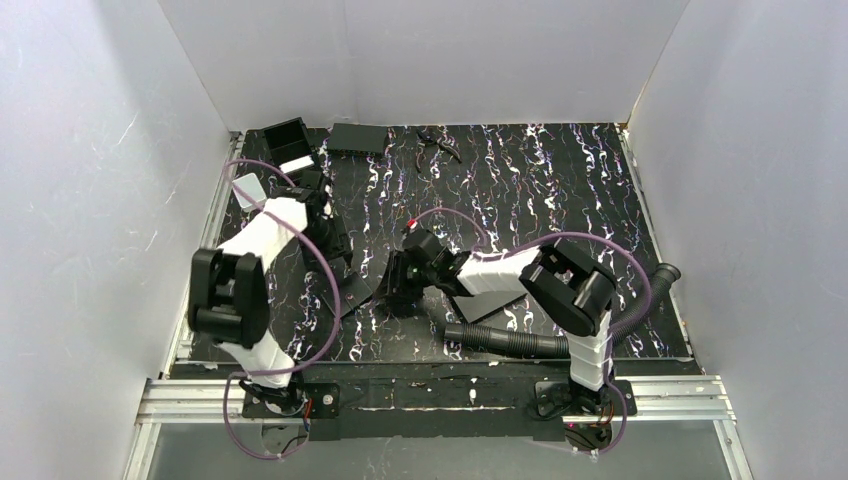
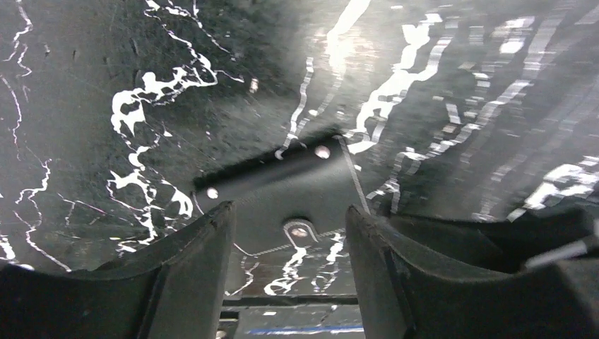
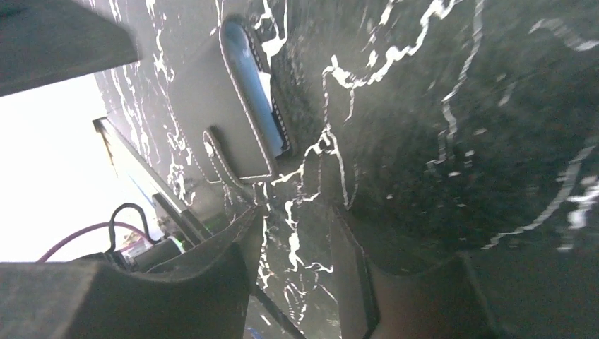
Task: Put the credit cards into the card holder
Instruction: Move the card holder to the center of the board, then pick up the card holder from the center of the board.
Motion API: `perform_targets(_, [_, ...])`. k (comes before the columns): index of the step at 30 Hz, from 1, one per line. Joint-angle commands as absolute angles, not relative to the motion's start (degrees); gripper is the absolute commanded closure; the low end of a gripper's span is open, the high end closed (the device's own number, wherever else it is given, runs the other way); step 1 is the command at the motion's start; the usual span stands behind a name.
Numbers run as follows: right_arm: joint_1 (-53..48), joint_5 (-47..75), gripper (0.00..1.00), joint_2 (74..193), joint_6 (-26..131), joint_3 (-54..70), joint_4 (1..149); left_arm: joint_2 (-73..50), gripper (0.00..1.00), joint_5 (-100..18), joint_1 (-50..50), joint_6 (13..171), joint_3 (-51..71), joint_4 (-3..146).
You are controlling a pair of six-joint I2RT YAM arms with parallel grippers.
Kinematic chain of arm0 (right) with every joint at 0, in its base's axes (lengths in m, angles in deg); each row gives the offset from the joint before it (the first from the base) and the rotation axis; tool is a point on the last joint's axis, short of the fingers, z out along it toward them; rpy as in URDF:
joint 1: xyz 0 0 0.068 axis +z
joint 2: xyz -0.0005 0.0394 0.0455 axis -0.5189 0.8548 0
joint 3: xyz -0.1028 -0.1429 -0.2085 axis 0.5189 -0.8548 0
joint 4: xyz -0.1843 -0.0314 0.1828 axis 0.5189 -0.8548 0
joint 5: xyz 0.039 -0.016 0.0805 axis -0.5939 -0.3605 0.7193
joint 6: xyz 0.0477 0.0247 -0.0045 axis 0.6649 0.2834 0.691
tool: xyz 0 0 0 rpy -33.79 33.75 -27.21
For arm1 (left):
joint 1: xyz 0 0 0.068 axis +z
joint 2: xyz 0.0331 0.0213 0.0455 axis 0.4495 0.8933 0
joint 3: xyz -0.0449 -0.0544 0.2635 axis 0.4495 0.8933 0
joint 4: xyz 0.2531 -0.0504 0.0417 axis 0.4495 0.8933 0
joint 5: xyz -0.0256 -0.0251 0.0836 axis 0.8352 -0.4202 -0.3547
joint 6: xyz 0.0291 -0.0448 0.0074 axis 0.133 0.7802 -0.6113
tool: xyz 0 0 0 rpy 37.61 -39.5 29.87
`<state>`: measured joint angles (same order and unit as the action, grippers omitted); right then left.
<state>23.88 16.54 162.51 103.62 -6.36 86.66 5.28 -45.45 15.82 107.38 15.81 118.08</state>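
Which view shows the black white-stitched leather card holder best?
Right wrist: the black white-stitched leather card holder shows its stitched pockets and a blue card. Left wrist shows only a snap flap; top view, little of it.

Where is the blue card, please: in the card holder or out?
In: the right wrist view shows the blue card framed by a white-stitched pocket of the card holder. How deep, cannot tell.

2 arms of 1 build: the left arm (image 1: 262, 235) and right arm (image 1: 500, 272) wear white shells over the links, with blocky black joint housings and black bases on a silver rail (image 1: 440, 400). A purple cable (image 1: 336, 300) loops along each. The jaws are matte black wedges with bevelled inner edges
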Motion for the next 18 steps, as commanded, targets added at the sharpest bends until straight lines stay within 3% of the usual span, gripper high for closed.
perform_targets(1, [25.1, 15.2, 0.54, 163.9, 110.6, -8.5, 98.3, 12.4, 0.44, -50.7, 16.1, 100.8, 11.1, 125.9])
perform_targets(4, [25.1, 16.0, 0.57, 166.5, 111.3, -8.9, 101.7, 13.1, 0.46, -50.4, 16.1, 99.5, 13.0, 124.4])
perform_targets(11, [25.1, 15.7, 0.61, 169.4, 110.1, -8.3, 104.9, -0.2, 0.33, -49.2, 16.1, 98.3, 19.1, 119.3])
perform_targets(18, [24.3, 16.9, 0.83, 172.3, 106.2, -5.2, 102.8, -12.4, 0.29, -42.8, 16.0, 100.5, 26.8, 118.5])
